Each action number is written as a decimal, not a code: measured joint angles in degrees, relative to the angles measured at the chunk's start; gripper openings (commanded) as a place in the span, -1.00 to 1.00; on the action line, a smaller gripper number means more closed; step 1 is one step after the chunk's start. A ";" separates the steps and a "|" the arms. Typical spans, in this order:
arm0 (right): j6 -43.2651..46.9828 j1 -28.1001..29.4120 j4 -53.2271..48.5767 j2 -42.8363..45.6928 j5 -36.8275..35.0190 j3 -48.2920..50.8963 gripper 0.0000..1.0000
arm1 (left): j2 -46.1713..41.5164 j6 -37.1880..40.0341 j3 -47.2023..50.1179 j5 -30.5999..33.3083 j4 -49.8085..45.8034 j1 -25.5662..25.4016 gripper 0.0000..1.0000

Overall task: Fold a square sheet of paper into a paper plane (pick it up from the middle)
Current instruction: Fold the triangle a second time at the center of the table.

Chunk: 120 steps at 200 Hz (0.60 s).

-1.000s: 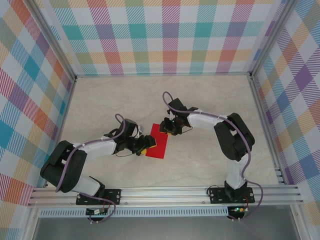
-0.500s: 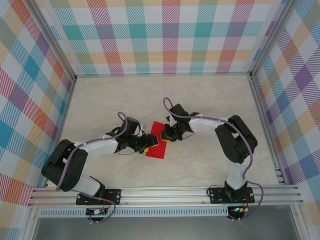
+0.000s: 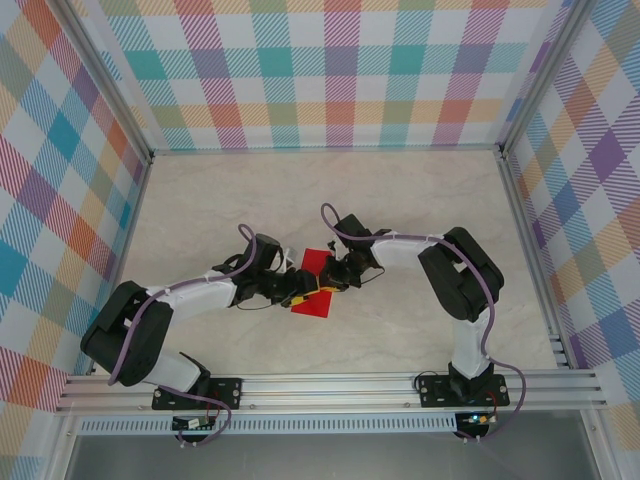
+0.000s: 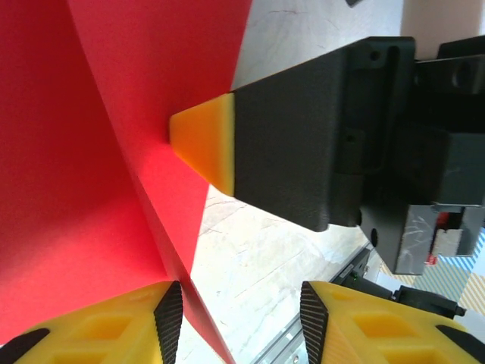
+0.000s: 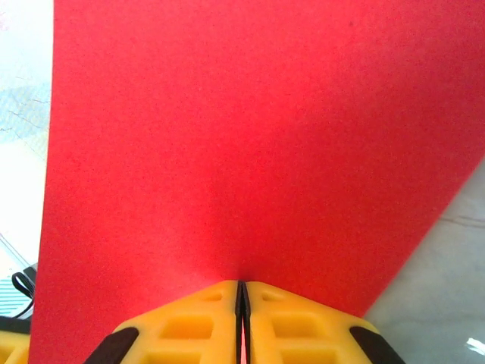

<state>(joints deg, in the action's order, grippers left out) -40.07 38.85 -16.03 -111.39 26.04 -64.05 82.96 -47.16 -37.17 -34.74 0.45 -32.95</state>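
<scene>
While the right gripper [image 5: 241, 294] is clenched on the square sheet of paper [image 5: 250, 136], its yellow fingertips pressed together with only a hairline of red between them, the left gripper [image 4: 239, 307] stands released. Its fingers [image 4: 106, 326] are spread apart, and the sheet's free edge runs down into the gap close to one of them. The sheet sits near the middle of the table [image 3: 430, 200], a little toward the near edge, between the two wrists. From the left wrist it looks bent up along a slanting line rather than lying flat, with the right gripper's tip pushed into it beside that line.

The main risk, as I judge it, is a crooked or crumpled fold. Thin paper held at one small spot can pivot around that pinch, so any sideways drag could swing the edges out of line before a crease is pressed. If the left fingers close where they stand, they may catch just the edge, or miss it, and dent the sheet instead of steadying it. Should both arms pull in different directions, the paper could tear at the pinch or slip out. The grippers are also very close together, so a small misjudged move could knock one finger against another.
</scene>
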 measured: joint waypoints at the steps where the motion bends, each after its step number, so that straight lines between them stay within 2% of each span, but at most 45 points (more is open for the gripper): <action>1: 0.00 0.00 -0.02 0.00 0.02 0.00 -0.79 | 0.00 0.00 -0.07 -0.04 0.00 0.00 -0.07; 72: -1.40 -0.72 1.14 0.11 1.27 0.72 -0.80 | 3.61 -1.73 -1.07 -0.35 6.08 -0.09 -0.08; 120: -3.30 -3.32 3.04 6.49 1.66 6.25 -0.59 | 5.92 -2.64 -1.16 -0.15 7.45 -0.09 -0.16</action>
<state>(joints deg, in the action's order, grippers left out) -43.38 35.53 -12.99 -104.90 27.70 -57.80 88.88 -49.80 -38.33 -34.89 7.90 -33.04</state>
